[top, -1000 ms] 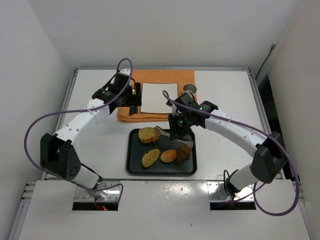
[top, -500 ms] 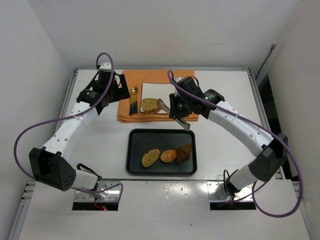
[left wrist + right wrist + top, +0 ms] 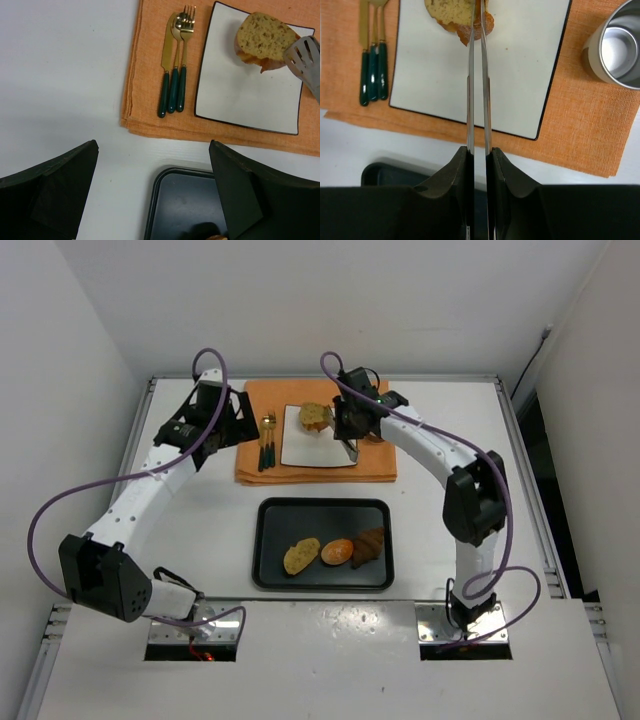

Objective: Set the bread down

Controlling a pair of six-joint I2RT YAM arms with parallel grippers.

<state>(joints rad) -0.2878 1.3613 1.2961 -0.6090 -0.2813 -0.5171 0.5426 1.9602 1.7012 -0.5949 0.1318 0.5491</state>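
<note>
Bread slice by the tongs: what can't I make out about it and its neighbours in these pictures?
Bread slice: the right wrist view's top edge cuts it, and the tongs cross it, so whether it rests on the plate is unclear.
Cup: cut by that view's right edge.
Tray: the left wrist view shows one corner; the fingers and bottom edge hide the rest.

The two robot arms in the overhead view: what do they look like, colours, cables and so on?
Both are white tubular links joined by chunky black housings. A purple cable loops loosely along the left arm and the right arm, base to wrist. Each ends in matte black wedge-shaped fingers: the left gripper, the right gripper.
</note>
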